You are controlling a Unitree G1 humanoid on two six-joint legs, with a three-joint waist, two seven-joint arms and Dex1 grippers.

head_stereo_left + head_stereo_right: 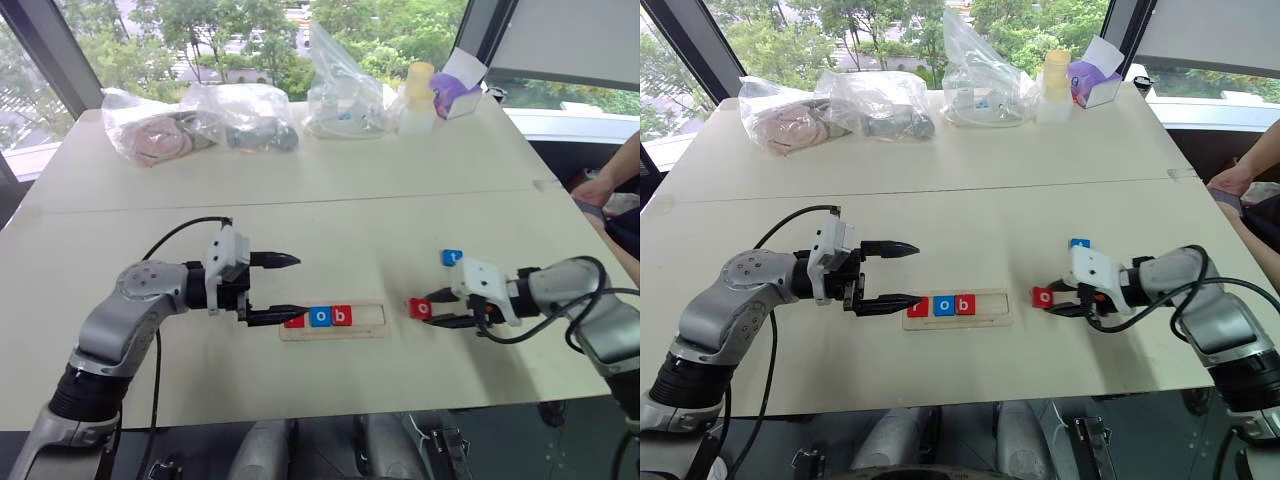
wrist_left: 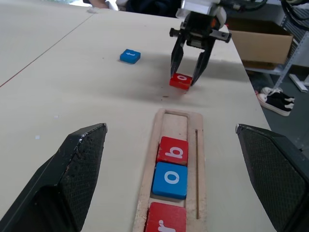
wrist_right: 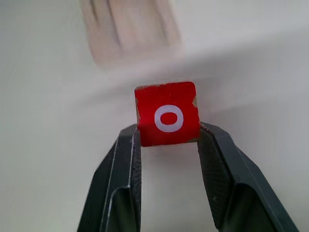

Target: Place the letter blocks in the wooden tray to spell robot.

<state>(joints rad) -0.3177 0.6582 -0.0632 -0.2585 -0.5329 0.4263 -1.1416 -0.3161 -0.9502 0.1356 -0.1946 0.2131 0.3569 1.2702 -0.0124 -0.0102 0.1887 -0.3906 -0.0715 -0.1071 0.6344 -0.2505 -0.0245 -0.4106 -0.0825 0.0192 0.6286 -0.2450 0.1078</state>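
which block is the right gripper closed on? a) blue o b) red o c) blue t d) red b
b: the right gripper pinches the red o block between its fingers just above the table, while the blue t lies loose beside it.

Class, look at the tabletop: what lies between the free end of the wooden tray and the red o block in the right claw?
Only bare table. The head views show nothing between the wooden tray and the red o block.
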